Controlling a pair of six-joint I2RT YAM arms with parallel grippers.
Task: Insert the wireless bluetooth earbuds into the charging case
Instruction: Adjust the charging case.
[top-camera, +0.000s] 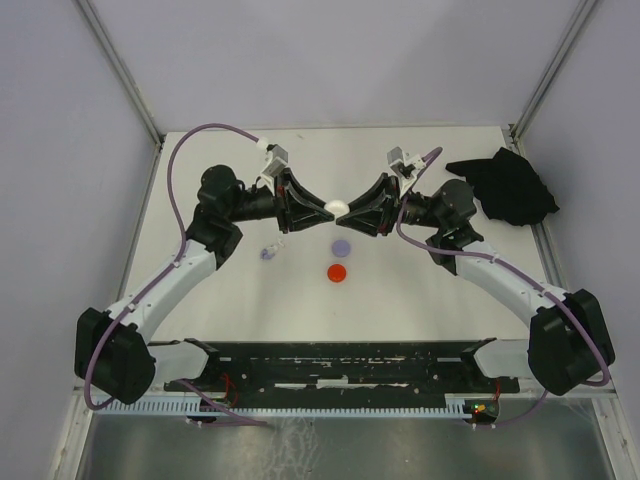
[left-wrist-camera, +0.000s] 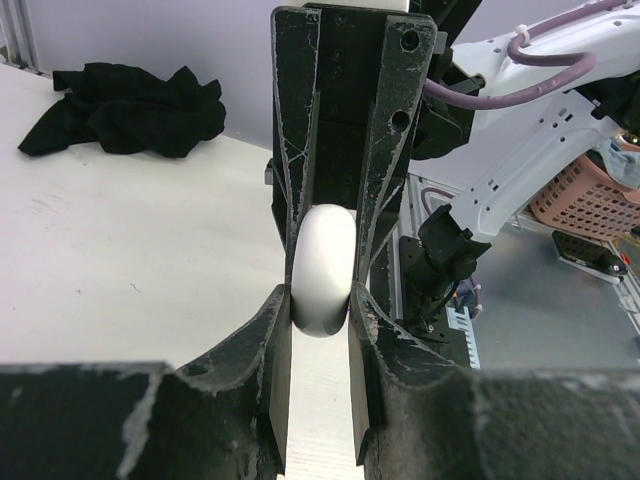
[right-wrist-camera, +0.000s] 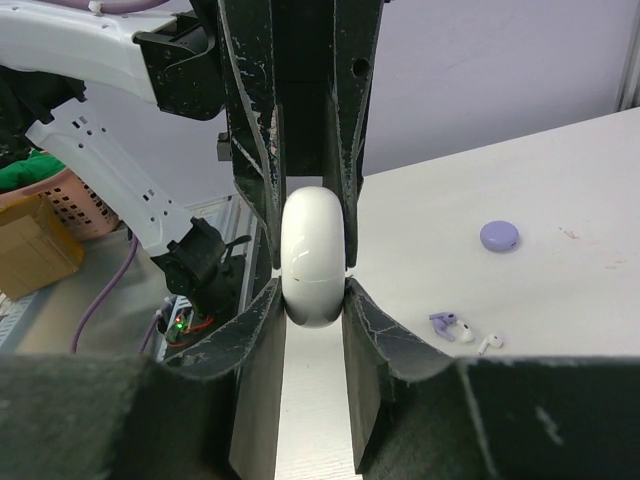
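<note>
A white rounded charging case (top-camera: 335, 207) hangs above the table's middle, pinched from both sides. My left gripper (top-camera: 323, 208) is shut on it from the left, with the case (left-wrist-camera: 322, 270) between its pads. My right gripper (top-camera: 349, 211) is shut on it from the right, and a thin seam shows on the case (right-wrist-camera: 314, 255). Each wrist view shows the other gripper's fingers (left-wrist-camera: 385, 150) (right-wrist-camera: 250, 110) clamping the case from the far side. A lilac earbud (right-wrist-camera: 443, 322) and two white earbuds (right-wrist-camera: 489, 342) lie on the table, seen as a small cluster (top-camera: 267, 251) in the top view. No red earbud shows.
A lilac round disc (top-camera: 342, 246) (right-wrist-camera: 499, 236) and a red round disc (top-camera: 338, 272) lie on the table in front of the grippers. A black cloth (top-camera: 505, 185) (left-wrist-camera: 125, 110) is bunched at the back right. White walls enclose the table on three sides.
</note>
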